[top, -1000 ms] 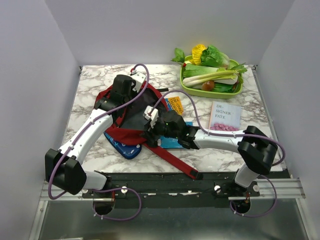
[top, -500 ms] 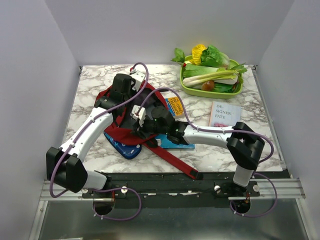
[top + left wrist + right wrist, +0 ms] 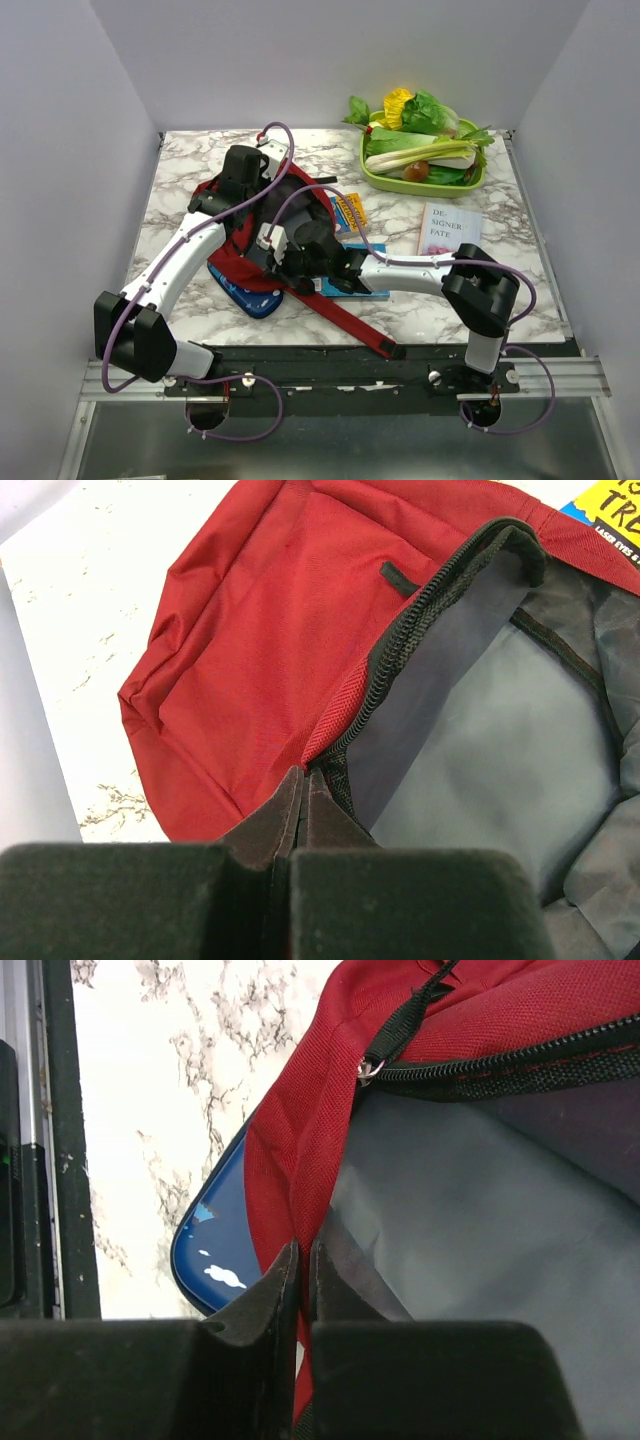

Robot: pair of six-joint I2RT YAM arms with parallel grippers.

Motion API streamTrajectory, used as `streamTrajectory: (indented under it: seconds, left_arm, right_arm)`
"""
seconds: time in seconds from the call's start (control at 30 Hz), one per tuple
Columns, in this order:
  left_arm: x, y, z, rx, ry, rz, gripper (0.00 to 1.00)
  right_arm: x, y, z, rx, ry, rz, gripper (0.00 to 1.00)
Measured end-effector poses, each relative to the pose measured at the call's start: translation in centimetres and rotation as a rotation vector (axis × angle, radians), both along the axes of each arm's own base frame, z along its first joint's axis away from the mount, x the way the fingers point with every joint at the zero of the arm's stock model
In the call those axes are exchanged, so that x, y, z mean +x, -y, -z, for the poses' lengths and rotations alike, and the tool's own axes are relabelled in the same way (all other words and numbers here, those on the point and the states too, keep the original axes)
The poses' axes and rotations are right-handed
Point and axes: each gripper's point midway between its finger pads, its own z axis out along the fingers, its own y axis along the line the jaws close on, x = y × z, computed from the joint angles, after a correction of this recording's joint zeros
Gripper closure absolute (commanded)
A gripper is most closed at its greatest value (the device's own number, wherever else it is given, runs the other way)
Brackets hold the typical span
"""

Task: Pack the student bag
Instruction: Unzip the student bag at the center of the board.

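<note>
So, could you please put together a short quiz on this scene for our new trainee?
1. True or false: the student bag is zipped shut.
2. What lies partly under the bag's near edge? A) a laptop B) the blue pencil case C) a water bottle
3. Fill in: the left gripper and the right gripper both pinch the bag's ____.
Key: 1 false, as the zip is open and the grey lining shows. 2 B. 3 rim, at the open mouth.
</note>
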Motion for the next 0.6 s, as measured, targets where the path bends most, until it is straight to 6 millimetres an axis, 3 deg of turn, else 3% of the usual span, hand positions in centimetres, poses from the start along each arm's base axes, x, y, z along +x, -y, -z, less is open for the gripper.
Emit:
streamTrajectory:
  seconds: [0.2, 0.43, 0.6]
  left_arm:
    - [0.2, -0.1, 0.0, 0.001, 0.000, -0.005, 1.00]
    - [2.7, -1.4, -0.3, 0.012, -0.016, -0.058, 1.00]
    - [3.6, -2.5, 0.2, 0.022, -0.047, -0.088, 1.00]
  right_arm:
    - [0.0, 0.2, 0.5, -0.013, -0.004, 0.020, 0.98]
    - [-1.0, 1.4, 2.9, -0.056, -0.032, 0.044, 0.99]
    - [-0.8, 1.4, 3.0, -0.036, -0.035, 0.078, 0.99]
